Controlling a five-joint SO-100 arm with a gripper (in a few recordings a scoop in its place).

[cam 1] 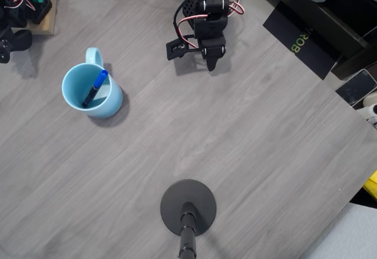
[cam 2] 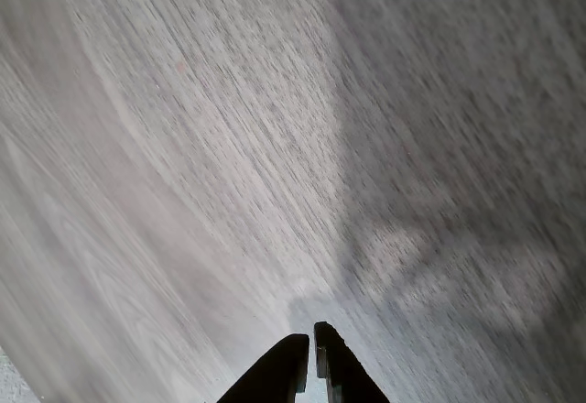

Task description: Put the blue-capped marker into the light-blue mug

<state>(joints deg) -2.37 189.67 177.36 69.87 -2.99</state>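
Where the overhead view is read from its left side, the light-blue mug [cam 1: 92,90] is found upright on the grey wood-grain table [cam 1: 235,147], with its loop handle turned toward about 12 o'clock. The blue-capped marker [cam 1: 95,88] is seen inside the mug, leaned against the rim so that the blue cap points to roughly 1 o'clock and the dark barrel slants down toward 7 o'clock. Further right, at about 2 o'clock from the mug and well apart from it, the black gripper [cam 1: 211,65] is held over bare table near the far edge, nothing being carried. At 6 o'clock in that view a round black stand base [cam 1: 188,207] is noted. In the wrist view the fingertips [cam 2: 286,359] are pressed almost together, a thin slit remaining between them, above blurred table surface.
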